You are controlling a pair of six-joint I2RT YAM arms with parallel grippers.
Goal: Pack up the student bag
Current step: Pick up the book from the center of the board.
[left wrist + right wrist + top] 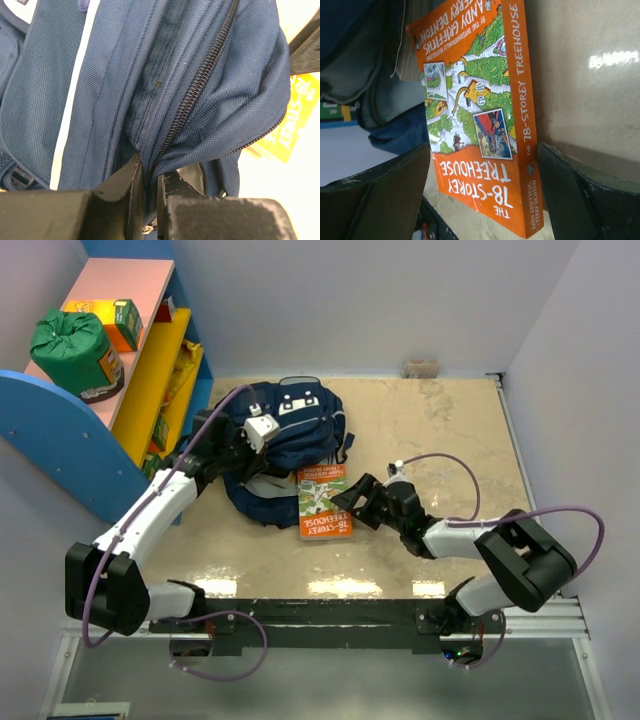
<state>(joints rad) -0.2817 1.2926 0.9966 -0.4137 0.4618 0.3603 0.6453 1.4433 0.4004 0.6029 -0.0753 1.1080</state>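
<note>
**A:** Top view, count?
**B:** One student bag [285, 440], navy, lying on the counter [440, 430], left of centre. One orange book [323, 502] touching its near edge. Left claw [243, 443] at the bag, right claw [347, 504] at the book.
**A:** Left wrist?
**B:** Left claw [150, 175] pinching one fold of bag fabric beside one zip [200, 85].
**A:** Right wrist?
**B:** Right claw [482, 195] spread, one finger on either side of the book.

the book [480, 115] runs off the top edge of the right wrist view, its author line clipped. in the left wrist view only a corner of it shows past the bag [150, 75], which overflows the top and left edges. the packets [183, 368] on the shelf [130, 285] are too small to tell.
</note>
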